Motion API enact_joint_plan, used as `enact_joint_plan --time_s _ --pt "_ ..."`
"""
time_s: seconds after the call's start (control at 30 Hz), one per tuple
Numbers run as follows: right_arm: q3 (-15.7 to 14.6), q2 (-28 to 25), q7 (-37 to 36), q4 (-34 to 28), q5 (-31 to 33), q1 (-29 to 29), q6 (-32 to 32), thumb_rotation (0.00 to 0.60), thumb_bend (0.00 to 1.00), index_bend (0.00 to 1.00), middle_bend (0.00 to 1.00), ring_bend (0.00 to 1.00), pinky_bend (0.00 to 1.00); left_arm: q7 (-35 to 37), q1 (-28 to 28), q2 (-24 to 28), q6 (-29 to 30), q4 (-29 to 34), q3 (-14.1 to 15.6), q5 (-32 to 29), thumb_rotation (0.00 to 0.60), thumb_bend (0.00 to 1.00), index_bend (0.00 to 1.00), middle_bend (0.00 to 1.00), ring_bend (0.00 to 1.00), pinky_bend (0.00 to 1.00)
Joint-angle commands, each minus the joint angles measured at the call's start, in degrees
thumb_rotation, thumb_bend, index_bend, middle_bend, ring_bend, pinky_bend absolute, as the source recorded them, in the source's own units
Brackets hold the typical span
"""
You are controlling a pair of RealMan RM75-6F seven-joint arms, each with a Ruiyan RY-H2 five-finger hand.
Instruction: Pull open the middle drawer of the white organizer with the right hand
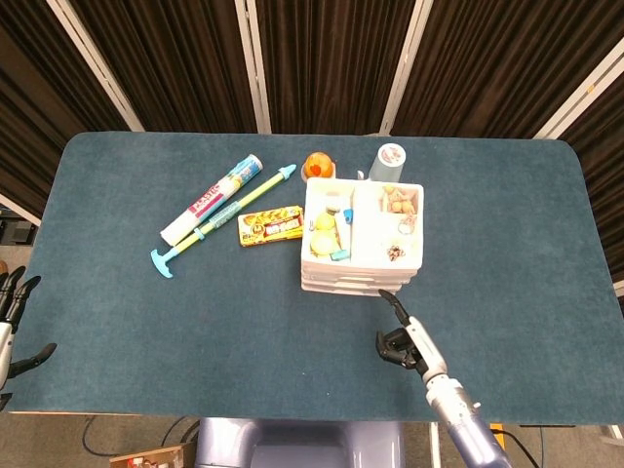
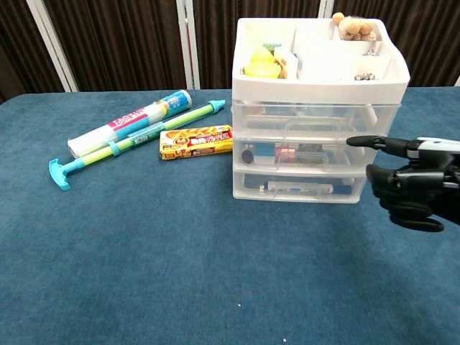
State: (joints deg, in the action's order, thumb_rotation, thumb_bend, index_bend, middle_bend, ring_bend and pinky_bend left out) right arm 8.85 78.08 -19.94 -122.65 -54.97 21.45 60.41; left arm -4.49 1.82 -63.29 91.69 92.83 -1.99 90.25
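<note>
Blue table (image 1: 146, 322); right hand (image 2: 410, 188) empty, fingers curled, near organizer (image 2: 316, 108); drawer contents blurred.

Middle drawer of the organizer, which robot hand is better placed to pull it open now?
The right robot hand: it hangs just in front of the organizer, near the middle drawer. The left robot hand sits at the table's far left edge.
</note>
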Motion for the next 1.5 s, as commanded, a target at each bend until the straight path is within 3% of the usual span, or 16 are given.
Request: enact_joint_plan --time_s 0.03,0.4,1.03,1.5 --pt "0.6 1.8 0.7 -0.1 1.5 0.5 0.3 0.600 0.66 0.01 1.00 0.91 0.94 0.0 0.0 0.0 0.0 0.0 0.0 0.0 0.600 0.03 0.09 0.00 0.01 0.16" --pt "4.1 6.6 0.3 0.6 6.6 2.0 0.5 0.600 0.66 0.01 1.00 0.90 0.94 0.7 0.0 0.1 -0.1 0.0 -0.1 -0.2 0.600 0.03 0.09 0.00 0.01 0.16" --pt "9.7 10.4 -2.0 2.9 13.6 4.4 -2.0 0.600 0.66 0.02 1.00 0.90 0.94 1.1 0.2 0.2 -1.0 0.2 0.1 -0.5 0.600 0.03 0.09 0.00 0.01 0.16" --pt "12.4 12.4 -3.9 3.0 18.1 5.6 -3.6 0.600 0.66 0.13 1.00 0.90 0.94 1.1 0.3 0.3 -1.4 0.4 0.1 -0.9 0.600 0.03 0.09 0.00 0.01 0.16"
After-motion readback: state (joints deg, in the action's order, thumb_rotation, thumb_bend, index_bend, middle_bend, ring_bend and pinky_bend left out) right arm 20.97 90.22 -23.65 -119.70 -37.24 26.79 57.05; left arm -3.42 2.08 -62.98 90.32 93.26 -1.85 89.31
